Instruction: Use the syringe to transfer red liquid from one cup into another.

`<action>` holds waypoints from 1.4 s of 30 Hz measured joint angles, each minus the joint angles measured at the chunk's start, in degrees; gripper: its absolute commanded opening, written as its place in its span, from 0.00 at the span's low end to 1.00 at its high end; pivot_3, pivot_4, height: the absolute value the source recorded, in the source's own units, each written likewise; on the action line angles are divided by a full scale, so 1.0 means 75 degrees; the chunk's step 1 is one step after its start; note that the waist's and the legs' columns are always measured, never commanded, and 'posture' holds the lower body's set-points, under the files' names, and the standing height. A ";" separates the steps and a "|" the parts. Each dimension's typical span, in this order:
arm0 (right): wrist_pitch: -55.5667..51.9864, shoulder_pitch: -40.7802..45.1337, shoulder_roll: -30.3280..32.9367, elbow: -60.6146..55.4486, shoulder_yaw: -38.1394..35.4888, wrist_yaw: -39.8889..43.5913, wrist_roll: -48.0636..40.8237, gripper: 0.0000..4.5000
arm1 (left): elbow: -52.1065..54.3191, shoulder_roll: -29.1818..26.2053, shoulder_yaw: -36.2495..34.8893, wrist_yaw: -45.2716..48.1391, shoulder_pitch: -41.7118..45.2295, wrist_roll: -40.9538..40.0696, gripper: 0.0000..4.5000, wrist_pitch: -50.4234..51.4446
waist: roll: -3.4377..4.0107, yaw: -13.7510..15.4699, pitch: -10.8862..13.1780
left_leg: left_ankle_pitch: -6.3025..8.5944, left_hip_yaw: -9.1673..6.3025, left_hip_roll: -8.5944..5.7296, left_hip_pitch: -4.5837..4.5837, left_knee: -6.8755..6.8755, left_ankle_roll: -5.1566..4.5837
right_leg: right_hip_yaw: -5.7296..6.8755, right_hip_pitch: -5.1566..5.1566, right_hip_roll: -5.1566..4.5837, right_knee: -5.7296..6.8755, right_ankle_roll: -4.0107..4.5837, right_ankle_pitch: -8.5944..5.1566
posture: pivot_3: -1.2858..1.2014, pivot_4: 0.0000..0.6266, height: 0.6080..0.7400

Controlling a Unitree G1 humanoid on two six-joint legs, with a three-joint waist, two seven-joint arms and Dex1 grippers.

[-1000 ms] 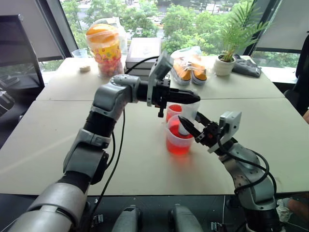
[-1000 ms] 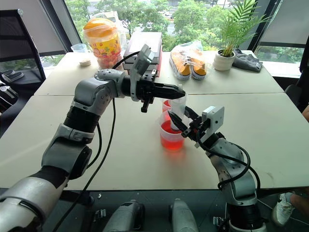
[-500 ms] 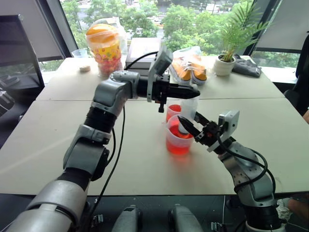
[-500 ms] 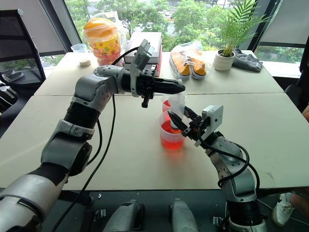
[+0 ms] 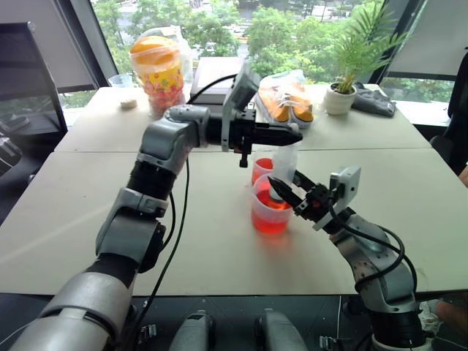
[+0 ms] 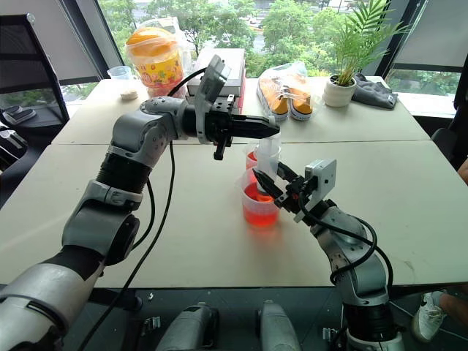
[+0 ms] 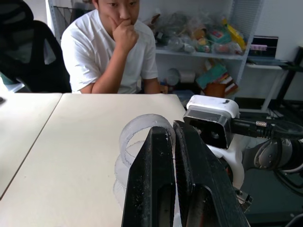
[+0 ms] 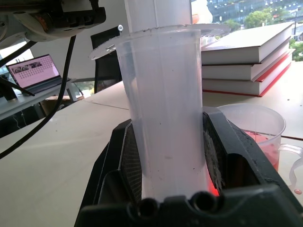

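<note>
syringe (image 5: 284, 170) upright, tip in wide handled cup (image 5: 270, 213) of red liquid (image 5: 270, 220). right gripper (image 5: 281, 191) clamped on barrel; left gripper (image 5: 295, 134) closed at plunger top. small red-tinted cup (image 5: 261, 167) just behind handled cup. judgement: drawing stage; transfer not done.

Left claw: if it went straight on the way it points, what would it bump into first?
Probably nothing nearby: the left claw points level, passing just above the syringe top, though depth is unclear.
</note>
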State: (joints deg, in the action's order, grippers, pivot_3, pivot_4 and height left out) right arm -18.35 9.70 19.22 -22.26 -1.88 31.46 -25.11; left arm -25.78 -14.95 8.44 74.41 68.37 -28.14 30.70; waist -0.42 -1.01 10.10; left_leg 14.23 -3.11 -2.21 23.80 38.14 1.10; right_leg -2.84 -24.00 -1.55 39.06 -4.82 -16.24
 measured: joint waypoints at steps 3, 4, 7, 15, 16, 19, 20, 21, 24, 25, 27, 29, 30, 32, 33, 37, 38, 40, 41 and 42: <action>-0.0200 0.0209 0.0012 -0.0064 -0.0044 -0.0073 -0.0088 0.32 | 0.0065 -0.0027 -0.0150 -0.0119 0.0000 -0.0003 0.20 0.0026 | 0.0000 -0.0016 0.0000 | 0.0000 0.0000 0.0000 0.0000 0.0000 0.0000 | 0.0000 -0.0001 -0.0001 0.0000 0.0000 0.0000 | 0.52 0.24 1.00; -0.0284 0.0295 0.0012 -0.0091 -0.0073 -0.0111 -0.0139 0.32 | 0.0140 -0.0064 -0.0184 -0.0128 -0.0001 -0.0005 0.31 0.0040 | 0.0000 -0.0019 0.0000 | 0.0000 0.0000 0.0001 -0.0001 0.0000 0.0000 | -0.0001 -0.0001 0.0000 0.0000 0.0000 0.0000 | 0.52 0.24 1.00; -0.0516 0.0570 0.0133 -0.0096 -0.0188 -0.0211 -0.0179 0.32 | 0.0380 -0.0101 -0.0194 -0.0105 -0.0002 -0.0025 0.65 0.0060 | 0.0000 0.0010 0.0000 | 0.0000 -0.0002 0.0000 0.0001 -0.0001 0.0000 | -0.0001 0.0000 -0.0002 -0.0003 0.0000 0.0000 | 0.52 0.24 1.00; -0.0913 0.0664 0.0365 -0.0304 -0.0368 -0.0242 -0.0444 0.32 | 0.0836 -0.0539 -0.0223 0.0112 -0.0191 -0.0170 0.99 0.0335 | 0.0000 -0.0018 0.0000 | 0.0000 -0.0003 0.0003 -0.0001 -0.0005 0.0000 | -0.0002 0.0002 -0.0001 -0.0007 0.0000 0.0000 | 0.52 0.24 1.00; -0.0933 0.0664 0.0375 -0.0334 -0.0370 -0.0241 -0.0452 0.32 | 0.0896 -0.0603 -0.0237 0.0128 -0.0249 -0.0168 0.99 0.0337 | 0.0000 -0.0020 0.0000 | 0.0000 -0.0003 0.0003 -0.0002 -0.0005 0.0000 | -0.0002 0.0002 -0.0001 -0.0007 0.0000 0.0000 | 0.52 0.24 1.00; -0.0981 0.0668 0.0377 -0.0437 -0.0368 -0.0235 -0.0517 0.32 | 0.0926 -0.0821 -0.0278 0.0130 -0.0452 -0.0160 0.99 0.0359 | 0.0000 -0.0006 0.0000 | 0.0000 -0.0003 0.0003 -0.0002 -0.0004 0.0000 | -0.0002 0.0002 -0.0002 -0.0007 0.0000 0.0000 | 0.52 0.24 1.00; -0.1006 0.0672 0.0376 -0.0477 -0.0368 -0.0240 -0.0550 0.32 | 0.0938 -0.0900 -0.0284 0.0129 -0.0517 -0.0156 0.99 0.0370 | 0.0000 -0.0003 0.0000 | 0.0000 -0.0003 0.0003 -0.0002 -0.0004 0.0000 | -0.0002 0.0002 -0.0002 -0.0007 0.0000 0.0000 | 0.52 0.24 1.00; -0.1028 0.0680 0.0375 -0.0524 -0.0370 -0.0256 -0.0598 0.32 | 0.1015 -0.1010 -0.0293 0.0128 -0.0619 -0.0152 0.99 0.0382 | 0.0000 -0.0003 0.0000 | 0.0000 -0.0003 0.0003 -0.0002 -0.0005 0.0000 | -0.0002 0.0002 -0.0003 -0.0007 0.0000 0.0000 | 0.52 0.24 1.00; -0.1160 0.0778 0.0376 -0.0677 -0.0377 -0.0311 -0.0705 0.32 | 0.1098 -0.1262 -0.0336 0.0078 -0.0771 -0.0148 0.99 0.0499 | 0.0000 0.0003 0.0000 | 0.0000 -0.0005 0.0003 -0.0001 -0.0005 0.0000 | -0.0001 0.0002 -0.0004 -0.0007 0.0000 0.0000 | 0.52 0.24 1.00; -0.1201 0.0847 0.0378 -0.0703 -0.0384 -0.0342 -0.0753 0.32 | 0.1114 -0.1353 -0.0354 0.0034 -0.0803 -0.0146 0.99 0.0507 | 0.0000 -0.0001 0.0000 | 0.0000 -0.0005 0.0003 -0.0001 -0.0004 0.0000 | -0.0001 0.0002 -0.0004 -0.0007 0.0000 0.0000 | 0.52 0.24 1.00; -0.1387 0.1012 0.0382 -0.0777 -0.0427 -0.0441 -0.0926 0.32 | 0.1159 -0.1514 -0.0455 -0.0078 -0.0904 -0.0144 0.99 0.0506 | 0.0000 -0.0009 0.0000 | 0.0000 -0.0005 0.0003 -0.0002 -0.0004 0.0000 | -0.0002 0.0002 -0.0005 -0.0007 0.0000 0.0000 | 0.52 0.24 1.00; -0.1772 0.1505 0.0482 -0.0797 -0.0618 -0.0599 -0.1285 0.32 | 0.1151 -0.1644 -0.0605 -0.0255 -0.1004 -0.0136 0.99 0.0506 | 0.0000 -0.0012 0.0001 | 0.0000 -0.0005 0.0003 -0.0001 -0.0004 0.0000 | -0.0002 0.0001 -0.0006 -0.0006 0.0001 0.0000 | 0.52 0.24 1.00; -0.1955 0.1831 0.0577 -0.0795 -0.0767 -0.0671 -0.1477 0.32 | 0.1149 -0.1684 -0.0659 -0.0324 -0.1017 -0.0134 0.99 0.0506 | 0.0001 -0.0002 0.0001 | 0.0000 -0.0005 0.0003 -0.0001 -0.0004 0.0000 | -0.0001 0.0000 -0.0007 -0.0006 0.0001 0.0000 | 0.52 0.24 1.00; -0.2212 0.2535 0.0737 -0.0707 -0.1040 -0.0743 -0.1802 0.32 | 0.1150 -0.1773 -0.0737 -0.0457 -0.1020 -0.0128 0.99 0.0499 | 0.0001 0.0006 0.0001 | 0.0000 -0.0007 0.0003 -0.0001 -0.0004 0.0000 | 0.0001 0.0002 -0.0008 -0.0008 0.0001 0.0000 | 0.52 0.24 1.00; -0.2339 0.3028 0.0834 -0.0469 -0.1121 -0.0735 -0.1959 0.32 | 0.1151 -0.1807 -0.0813 -0.0531 -0.1034 -0.0113 0.99 0.0492 | 0.0001 0.0006 0.0001 | 0.0000 -0.0007 0.0003 -0.0001 -0.0005 0.0000 | 0.0002 0.0002 -0.0008 -0.0008 0.0001 0.0000 | 0.52 0.24 1.00; -0.2126 0.4210 0.0875 0.0931 -0.1141 -0.0497 -0.1885 0.32 | 0.1188 -0.1852 -0.0954 -0.0724 -0.1171 -0.0105 0.99 0.0492 | 0.0001 0.0002 0.0001 | 0.0000 -0.0006 0.0003 -0.0001 -0.0006 -0.0001 | 0.0002 0.0002 -0.0009 -0.0009 0.0001 0.0000 | 0.52 0.24 1.00; -0.1861 0.4390 0.0853 0.1409 -0.1052 -0.0347 -0.1691 0.32 | 0.1240 -0.1872 -0.0974 -0.0778 -0.1234 -0.0106 0.99 0.0493 | 0.0001 0.0000 0.0001 | 0.0000 -0.0005 0.0003 -0.0001 -0.0007 -0.0001 | 0.0001 0.0002 -0.0009 -0.0009 0.0001 0.0000 | 0.52 0.24 1.00; -0.1249 0.4686 0.0720 0.2534 -0.0875 -0.0085 -0.1212 0.32 | 0.1354 -0.1871 -0.0996 -0.0839 -0.1335 -0.0108 0.99 0.0503 | 0.0001 0.0001 0.0001 | 0.0000 -0.0002 0.0003 -0.0001 -0.0007 -0.0001 | 0.0001 0.0002 -0.0008 -0.0009 0.0001 0.0000 | 0.52 0.24 1.00; -0.0925 0.4747 0.0632 0.3000 -0.0779 0.0051 -0.0988 0.32 | 0.1385 -0.1871 -0.1002 -0.0871 -0.1353 -0.0109 0.99 0.0503 | 0.0001 -0.0002 0.0001 | 0.0001 -0.0003 0.0003 0.0000 -0.0008 -0.0001 | 0.0001 0.0001 -0.0008 -0.0009 0.0001 0.0000 | 0.52 0.24 1.00; -0.0656 0.4759 0.0555 0.3348 -0.0682 0.0157 -0.0807 0.32 | 0.1411 -0.1865 -0.1001 -0.0914 -0.1353 -0.0110 0.99 0.0503 | 0.0001 0.0001 0.0001 | 0.0001 -0.0002 0.0003 0.0003 -0.0010 -0.0001 | 0.0001 -0.0002 -0.0008 -0.0009 0.0001 0.0000 | 0.52 0.24 1.00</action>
State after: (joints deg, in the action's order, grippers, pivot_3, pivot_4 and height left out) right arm -23.28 45.39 23.38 2.85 -7.00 32.64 -31.16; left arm -15.19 -28.94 0.92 67.55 58.22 -28.96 34.47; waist -0.41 -1.00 10.11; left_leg 14.23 -3.12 -2.19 23.82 38.07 1.09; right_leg -2.83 -24.02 -1.61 38.99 -4.81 -16.24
